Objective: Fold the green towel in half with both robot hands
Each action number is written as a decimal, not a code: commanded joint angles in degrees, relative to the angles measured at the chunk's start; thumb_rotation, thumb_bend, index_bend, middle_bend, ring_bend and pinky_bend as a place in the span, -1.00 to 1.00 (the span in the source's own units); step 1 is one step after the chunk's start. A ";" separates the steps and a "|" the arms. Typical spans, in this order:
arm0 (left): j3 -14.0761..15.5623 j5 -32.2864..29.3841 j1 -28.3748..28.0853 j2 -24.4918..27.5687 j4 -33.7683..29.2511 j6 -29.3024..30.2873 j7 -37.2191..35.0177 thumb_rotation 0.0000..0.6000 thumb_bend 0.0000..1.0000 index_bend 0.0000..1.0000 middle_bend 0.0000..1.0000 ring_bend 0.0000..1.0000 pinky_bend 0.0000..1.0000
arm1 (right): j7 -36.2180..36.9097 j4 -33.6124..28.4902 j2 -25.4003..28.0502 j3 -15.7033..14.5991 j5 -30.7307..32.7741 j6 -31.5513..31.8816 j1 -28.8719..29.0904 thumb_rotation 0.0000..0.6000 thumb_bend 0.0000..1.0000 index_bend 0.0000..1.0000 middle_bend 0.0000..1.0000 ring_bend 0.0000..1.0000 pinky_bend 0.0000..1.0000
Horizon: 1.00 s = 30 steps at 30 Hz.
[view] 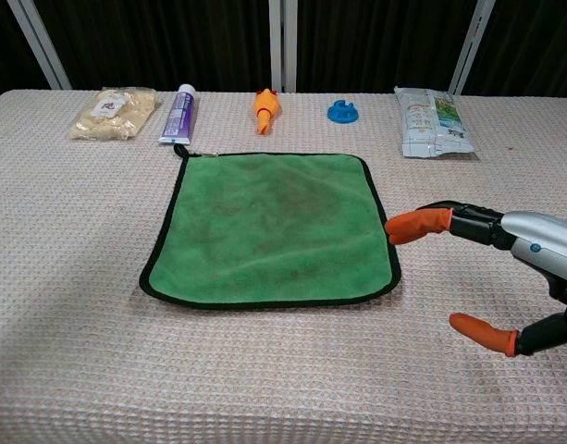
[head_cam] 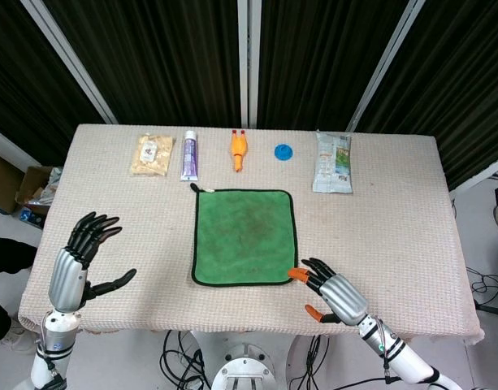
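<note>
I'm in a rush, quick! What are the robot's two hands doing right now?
Left hand: open, holding nothing.
Right hand: open, fingers apart beside the green towel.

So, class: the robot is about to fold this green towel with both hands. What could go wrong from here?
1. The right hand is at the green towel's near right corner, but the left hand is raised well off to the side. Lifting one corner alone could skew the fold.
2. The toothpaste tube and rubber chicken lie just beyond the far edge, so a folded-over edge might nudge them.
</note>
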 commanded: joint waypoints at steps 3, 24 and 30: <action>0.34 -0.10 -0.06 0.07 0.06 -0.06 0.22 1.00 -0.74 -0.54 -0.62 -0.69 -0.77 | 0.07 0.16 -0.06 -0.27 0.27 0.23 0.16 1.00 -0.34 -0.70 -0.69 -1.00 -0.93; 7.09 -6.06 -5.88 3.62 -3.69 -25.70 14.67 1.00 -0.74 -0.34 -0.62 -0.69 -0.77 | -10.97 -7.54 14.74 4.71 7.55 9.05 -3.91 1.00 -0.34 -0.61 -0.68 -1.00 -0.92; 4.79 -6.48 -11.98 -3.31 -0.97 -33.84 17.51 1.00 -0.73 -0.33 -0.62 -0.69 -0.77 | -11.96 -8.81 16.29 4.79 7.79 9.86 -4.92 1.00 -0.34 -0.61 -0.68 -1.00 -0.92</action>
